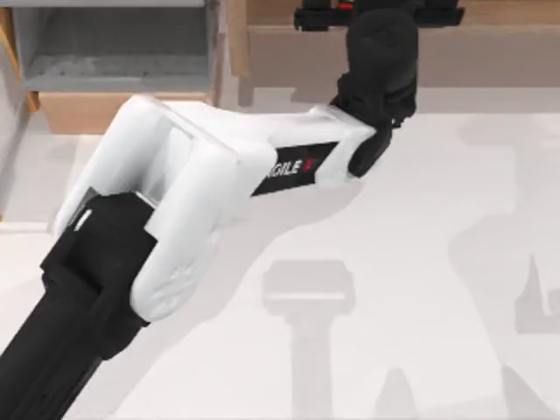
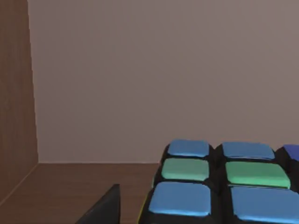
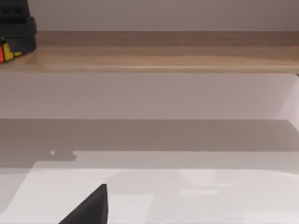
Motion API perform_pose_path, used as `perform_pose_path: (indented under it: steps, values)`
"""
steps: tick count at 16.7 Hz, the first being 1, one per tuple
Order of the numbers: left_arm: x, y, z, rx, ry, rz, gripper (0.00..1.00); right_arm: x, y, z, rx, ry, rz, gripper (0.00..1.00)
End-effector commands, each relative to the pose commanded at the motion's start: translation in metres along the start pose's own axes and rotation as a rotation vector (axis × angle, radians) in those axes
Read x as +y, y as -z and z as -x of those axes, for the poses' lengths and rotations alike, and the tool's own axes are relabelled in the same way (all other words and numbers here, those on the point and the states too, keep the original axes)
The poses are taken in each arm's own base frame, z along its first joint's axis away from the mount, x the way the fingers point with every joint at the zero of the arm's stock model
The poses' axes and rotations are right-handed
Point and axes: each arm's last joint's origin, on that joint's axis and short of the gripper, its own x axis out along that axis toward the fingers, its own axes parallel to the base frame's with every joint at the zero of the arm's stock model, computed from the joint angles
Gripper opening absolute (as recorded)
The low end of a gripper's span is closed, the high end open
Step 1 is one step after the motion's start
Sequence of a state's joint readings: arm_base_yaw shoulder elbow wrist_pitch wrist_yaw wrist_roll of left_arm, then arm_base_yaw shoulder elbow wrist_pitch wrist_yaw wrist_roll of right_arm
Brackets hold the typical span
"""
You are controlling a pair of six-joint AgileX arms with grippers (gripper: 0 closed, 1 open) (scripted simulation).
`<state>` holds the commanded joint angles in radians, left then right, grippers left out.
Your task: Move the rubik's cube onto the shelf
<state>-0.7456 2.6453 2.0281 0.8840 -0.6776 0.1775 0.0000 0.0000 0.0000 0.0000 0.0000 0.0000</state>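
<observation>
At the far left of the top view stands a shorter wooden box with a grey interior [image 1: 114,52], just behind the table's back edge. The white tabletop [image 1: 420,262] in front of it lies bare and wide, crossed by soft grey shadows, with open room across its middle and right.

My left arm, white-shelled with a black forearm [image 1: 175,210], slants from the lower left corner up to the long light-brown wooden shelf [image 1: 490,52] at the back. The left gripper [image 1: 378,16] sits on the shelf's plank top, near its left end. How far its fingers stand apart I cannot tell; one dark fingertip [image 2: 105,210] shows in the left wrist view, just beside the small cube of coloured square stickers on a black grid, the rubik's cube [image 2: 224,186]. Whether that finger touches the cube I cannot tell.

The cube rests on the brown plank, with a wooden side wall [image 2: 16,93] to one side and a plain back wall beyond it. Its faces sit square to the plank; being a cube, it has no long axis.

In the right wrist view the cube's red and yellow corner [image 3: 7,52] peeks from under the black gripper on the plank, whose front edge runs on bare. One dark finger [image 3: 91,207] of the right gripper hangs over the white table, before the shelf.
</observation>
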Motion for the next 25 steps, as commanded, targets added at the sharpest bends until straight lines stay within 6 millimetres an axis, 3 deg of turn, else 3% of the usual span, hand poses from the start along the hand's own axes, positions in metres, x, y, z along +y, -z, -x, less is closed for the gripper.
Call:
perform_pose_path:
  steps: [9,17,21,25]
  values:
    - [-0.003,-0.002,0.004,-0.008,0.014,0.004,1.0,0.0,0.0,0.0,0.0,0.0,0.0,1.0]
    - [-0.007,-0.026,0.054,-0.135,0.173,-0.008,1.0,0.0,0.0,0.0,0.0,0.0,0.0,1.0]
    - [0.011,-0.025,0.088,-0.204,0.283,-0.095,1.0,0.0,0.0,0.0,0.0,0.0,0.0,1.0]
    - [0.051,-0.011,0.118,-0.251,0.392,-0.255,1.0,0.0,0.0,0.0,0.0,0.0,0.0,1.0]
